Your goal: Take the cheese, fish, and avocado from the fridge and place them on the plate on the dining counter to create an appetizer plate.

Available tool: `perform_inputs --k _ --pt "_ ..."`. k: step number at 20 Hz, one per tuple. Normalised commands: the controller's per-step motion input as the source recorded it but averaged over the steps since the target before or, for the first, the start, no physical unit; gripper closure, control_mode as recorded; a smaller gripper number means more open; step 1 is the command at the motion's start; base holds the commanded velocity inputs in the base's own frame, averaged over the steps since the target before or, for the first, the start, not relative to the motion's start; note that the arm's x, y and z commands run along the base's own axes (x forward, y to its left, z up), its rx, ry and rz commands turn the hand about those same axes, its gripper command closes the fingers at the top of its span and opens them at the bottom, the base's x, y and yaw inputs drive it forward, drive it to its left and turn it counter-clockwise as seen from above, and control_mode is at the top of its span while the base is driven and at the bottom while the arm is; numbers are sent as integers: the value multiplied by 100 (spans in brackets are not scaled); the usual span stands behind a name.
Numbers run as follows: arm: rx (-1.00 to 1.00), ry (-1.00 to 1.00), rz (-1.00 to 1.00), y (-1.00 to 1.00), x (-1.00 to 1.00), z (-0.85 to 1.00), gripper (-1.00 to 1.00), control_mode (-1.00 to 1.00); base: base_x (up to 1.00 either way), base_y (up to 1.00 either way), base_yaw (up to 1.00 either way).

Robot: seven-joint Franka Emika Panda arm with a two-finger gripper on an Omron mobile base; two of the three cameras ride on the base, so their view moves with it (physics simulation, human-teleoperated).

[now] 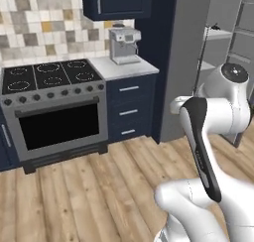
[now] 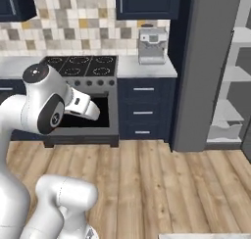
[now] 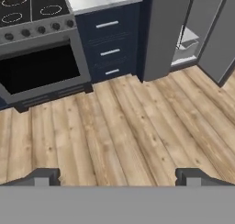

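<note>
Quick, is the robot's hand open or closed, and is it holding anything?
Hand: open, fingers far apart, holding nothing, above the wooden floor.

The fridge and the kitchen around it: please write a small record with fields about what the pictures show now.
fridge: tall grey fridge, door open, pale grey inner shelves visible
food on shelves: cannot tell from here
gripper: two dark finger tips far apart, open, nothing between them; gripper points at the wooden plank floor
stove: grey oven with black cooktop, left of the fridge
coffee machine: silver, on the marble worktop
drawers: navy cabinet with three drawers
</note>
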Motion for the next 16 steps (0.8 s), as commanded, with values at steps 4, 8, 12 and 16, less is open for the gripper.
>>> perform_inputs --k 4,8,12,16 --pt "0 0 0 0 0 0 -100 100 68 -14 -29" --pt "0 0 0 0 0 0 -100 100 58 -39 -26" --pt "0 0 0 0 0 0 -100 100 51 -51 -24" --pt "0 0 0 0 0 0 -100 100 43 -66 -20"
